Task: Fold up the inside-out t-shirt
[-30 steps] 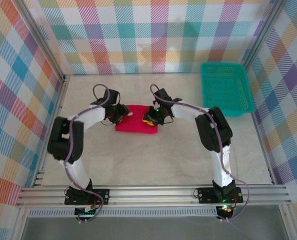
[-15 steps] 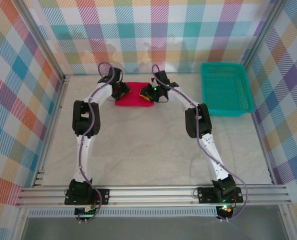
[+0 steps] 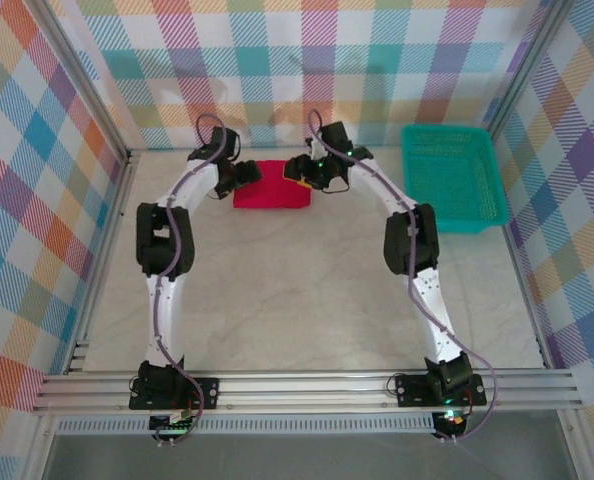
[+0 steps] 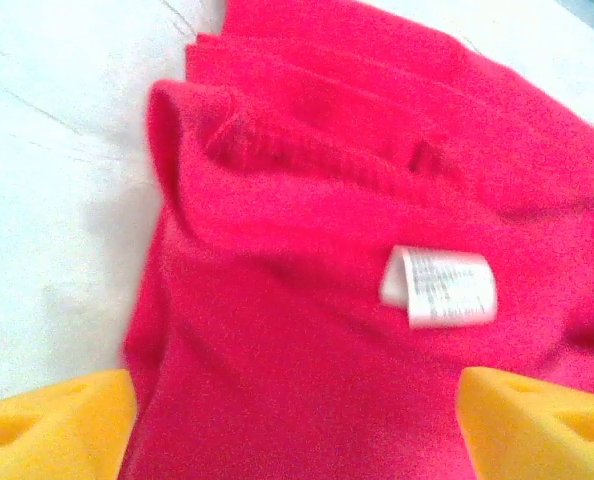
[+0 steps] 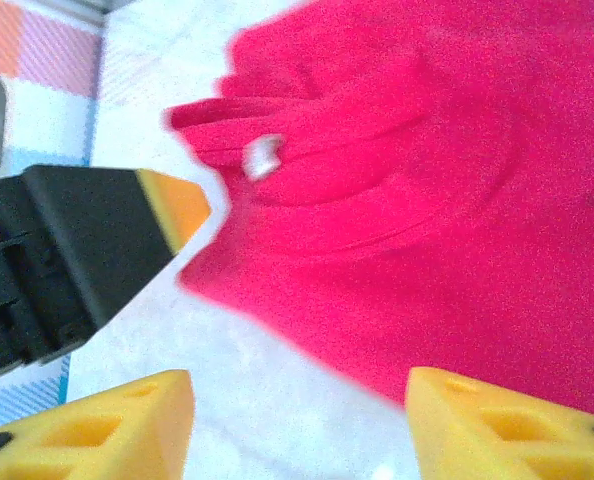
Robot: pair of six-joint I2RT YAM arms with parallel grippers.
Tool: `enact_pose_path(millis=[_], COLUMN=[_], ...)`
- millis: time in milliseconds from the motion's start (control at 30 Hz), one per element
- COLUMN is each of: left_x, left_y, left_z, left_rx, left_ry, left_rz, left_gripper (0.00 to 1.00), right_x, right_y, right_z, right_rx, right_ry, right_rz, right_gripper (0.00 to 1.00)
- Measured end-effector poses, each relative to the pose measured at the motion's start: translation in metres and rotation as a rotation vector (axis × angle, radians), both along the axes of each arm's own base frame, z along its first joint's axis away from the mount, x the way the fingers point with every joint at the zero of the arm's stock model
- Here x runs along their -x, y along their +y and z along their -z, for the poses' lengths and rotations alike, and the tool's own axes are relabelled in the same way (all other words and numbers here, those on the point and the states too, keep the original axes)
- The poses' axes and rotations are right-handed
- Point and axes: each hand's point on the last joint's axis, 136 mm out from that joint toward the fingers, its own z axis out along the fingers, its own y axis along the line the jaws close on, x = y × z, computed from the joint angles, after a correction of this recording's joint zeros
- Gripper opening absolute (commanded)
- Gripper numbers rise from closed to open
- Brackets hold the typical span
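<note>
The inside-out t-shirt lies as a small folded red rectangle near the back wall. In the left wrist view the t-shirt shows stacked folded edges and a white tag. My left gripper is at its left edge and my right gripper at its right edge. The left gripper is open, with its yellow fingertips wide apart over the cloth and nothing pinched. The right gripper is open too, over the edge of the t-shirt. The left arm's black finger shows across from it.
A teal plastic basket stands at the back right, close to the right arm's forearm. Plaid walls close in the back and both sides. An aluminium rail runs along the near edge by the arm bases.
Both arms stretched toward the back wall, and the folded shirt moved back with them. Both grippers have opened and let go of the cloth.
</note>
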Motion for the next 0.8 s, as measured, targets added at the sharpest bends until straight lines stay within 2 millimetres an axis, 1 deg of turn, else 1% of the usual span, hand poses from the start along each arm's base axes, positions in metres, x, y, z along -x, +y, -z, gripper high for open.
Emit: enact_pose_path(millis=[33,67,133,167,200,233,267,300,333,367,400,467,500,533,567,633,667,700,733,800], left_x=[0.012,0.025,0.052,0.065,0.079,0.092,0.102,0.114,0.122,0.128,0.134,0.145,0.153,0.161,0.169,0.188,0.197,0.207,0.214,0.223], left_y=[0.002,0.007,0.013,0.014,0.015,0.016,0.017,0.019,0.025,0.032,0.043,0.061,0.068,0.075,0.081,0.094,0.099,0.105,0.109,0.114], left_z=[-0.015,-0.032,-0.073,-0.092,-0.110,-0.127,-0.137,-0.144,-0.145,-0.142,-0.135,-0.108,-0.090,-0.072,-0.054,-0.019,-0.005,0.008,0.017,0.025], left_rx=[-0.019,-0.044,-0.107,-0.141,-0.175,-0.203,-0.225,-0.252,-0.284,-0.315,-0.354,-0.430,-0.474,-0.517,-0.556,-0.637,-0.670,-0.701,-0.712,-0.716], left_ry=[-0.019,-0.044,-0.127,-0.176,-0.224,-0.275,-0.308,-0.338,-0.351,-0.353,-0.349,-0.317,-0.296,-0.274,-0.257,-0.226,-0.215,-0.200,-0.195,-0.219], left_rz=[0.009,0.013,0.025,0.029,0.031,0.033,0.031,0.032,0.020,0.004,-0.023,-0.054,-0.052,-0.046,-0.035,-0.006,0.010,0.024,0.035,0.034], left_gripper=[1.00,1.00,1.00,0.97,1.00,1.00,1.00,1.00,1.00,1.00,1.00,1.00,1.00,1.00,1.00,1.00,1.00,1.00,1.00,1.00], right_x=[0.009,0.018,0.043,0.055,0.070,0.082,0.091,0.101,0.110,0.116,0.122,0.131,0.136,0.142,0.147,0.165,0.173,0.180,0.182,0.176], right_y=[-0.008,-0.016,-0.042,-0.054,-0.070,-0.086,-0.098,-0.114,-0.131,-0.144,-0.163,-0.195,-0.213,-0.235,-0.251,-0.286,-0.299,-0.311,-0.318,-0.325], right_z=[-0.025,-0.041,-0.084,-0.097,-0.112,-0.123,-0.130,-0.133,-0.130,-0.123,-0.110,-0.078,-0.059,-0.033,-0.013,0.034,0.050,0.064,0.069,0.070], right_rx=[0.023,0.044,0.104,0.135,0.174,0.213,0.247,0.297,0.353,0.401,0.472,0.580,0.634,0.696,0.744,0.846,0.878,0.901,0.905,0.881], right_ry=[-0.055,-0.092,-0.213,-0.265,-0.326,-0.389,-0.440,-0.494,-0.535,-0.559,-0.576,-0.583,-0.576,-0.561,-0.547,-0.488,-0.458,-0.430,-0.421,-0.445], right_rz=[-0.005,-0.009,0.008,0.018,0.037,0.060,0.078,0.108,0.143,0.169,0.211,0.281,0.310,0.335,0.348,0.364,0.368,0.381,0.399,0.457], right_gripper=[0.72,0.77,0.84,0.87,0.88,0.93,0.93,0.93,0.99,1.00,1.00,0.98,0.98,1.00,1.00,1.00,1.00,1.00,1.00,1.00])
